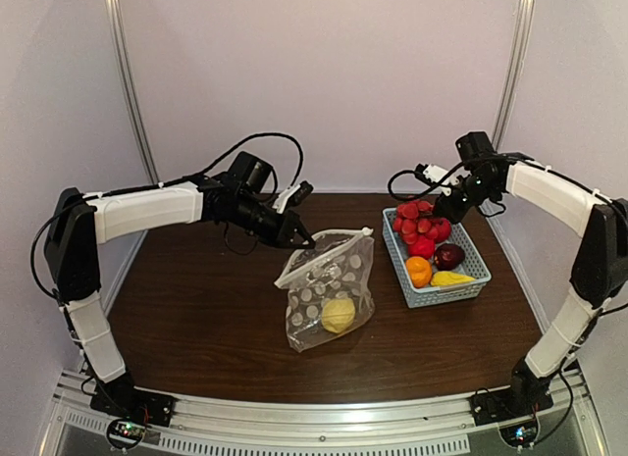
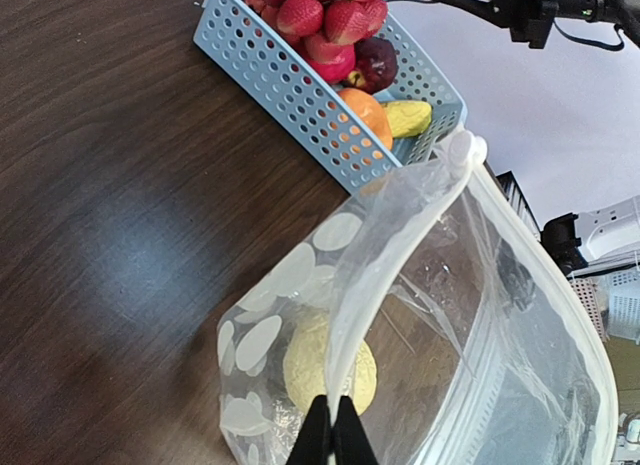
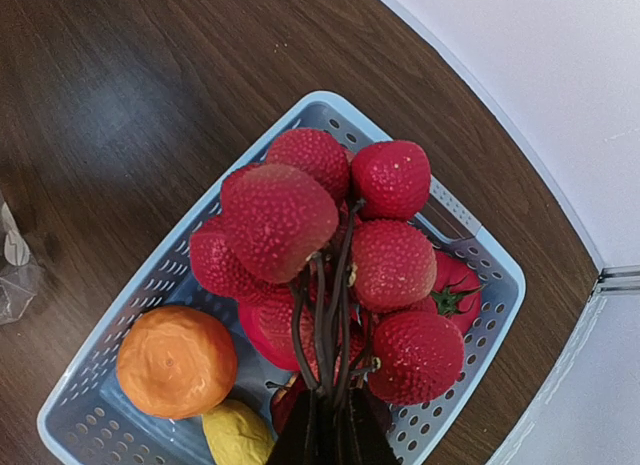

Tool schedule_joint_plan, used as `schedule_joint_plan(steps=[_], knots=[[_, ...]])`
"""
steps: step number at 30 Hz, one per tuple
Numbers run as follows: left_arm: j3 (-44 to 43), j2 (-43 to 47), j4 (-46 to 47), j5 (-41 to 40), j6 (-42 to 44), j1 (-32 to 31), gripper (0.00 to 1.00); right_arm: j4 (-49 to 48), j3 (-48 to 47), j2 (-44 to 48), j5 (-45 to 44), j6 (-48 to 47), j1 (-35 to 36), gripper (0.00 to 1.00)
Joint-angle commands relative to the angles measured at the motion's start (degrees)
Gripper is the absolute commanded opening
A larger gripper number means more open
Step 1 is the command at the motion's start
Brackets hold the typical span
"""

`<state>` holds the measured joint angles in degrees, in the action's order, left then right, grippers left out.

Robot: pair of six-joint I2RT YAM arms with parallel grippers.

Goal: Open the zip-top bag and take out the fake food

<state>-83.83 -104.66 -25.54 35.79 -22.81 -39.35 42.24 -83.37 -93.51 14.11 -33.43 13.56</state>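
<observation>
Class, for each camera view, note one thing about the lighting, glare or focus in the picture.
Top external: soft, even light, no hard shadows round the zip-top bag. Left wrist: a pale glare patch on the dark table; the bag's rim close to the lens looks soft. Right wrist: the strawberry bunch is sharp, the fingers at the bottom edge dark and blurred.

You've got a light-blue perforated plastic basket (image 1: 446, 293) sitting on the dark wood-grain table (image 1: 196, 314), rt side, twd the back edge.
</observation>
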Motion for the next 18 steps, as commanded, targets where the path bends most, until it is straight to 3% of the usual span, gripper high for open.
schedule_joint_plan(steps=[1, 5, 9, 12, 14, 18], knots=[[-1.0, 1.5, 0.4, -0.1, 0.6, 0.3, 0.0, -4.2, -1.7, -2.5, -2.3, 2.7, -0.2, 0.0], [-1.0, 1.4, 0.4, 0.1, 0.5, 0.3, 0.0, -3.8, -3.7, -5.9, -1.1, 4.1, -0.3, 0.0], [-1.0, 1.4, 0.3, 0.1, 0.5, 0.3, 0.0, -0.8, -7.0, -9.9, -0.2, 4.6, -0.3, 0.08], [-1.0, 1.4, 0.3, 0.1, 0.6, 0.3, 0.0, 0.9, -8.0, -11.1, -0.2, 5.0, -0.3, 0.21], [-1.0, 1.3, 0.4, 0.1, 0.6, 0.3, 0.0, 1.4, -8.0, -10.1, 0.4, 5.6, -0.3, 0.36], [-1.0, 1.2, 0.3, 0.2, 0.6, 0.3, 0.0, 2.4, -8.1, -6.3, 2.6, 7.0, -0.2, 0.46]])
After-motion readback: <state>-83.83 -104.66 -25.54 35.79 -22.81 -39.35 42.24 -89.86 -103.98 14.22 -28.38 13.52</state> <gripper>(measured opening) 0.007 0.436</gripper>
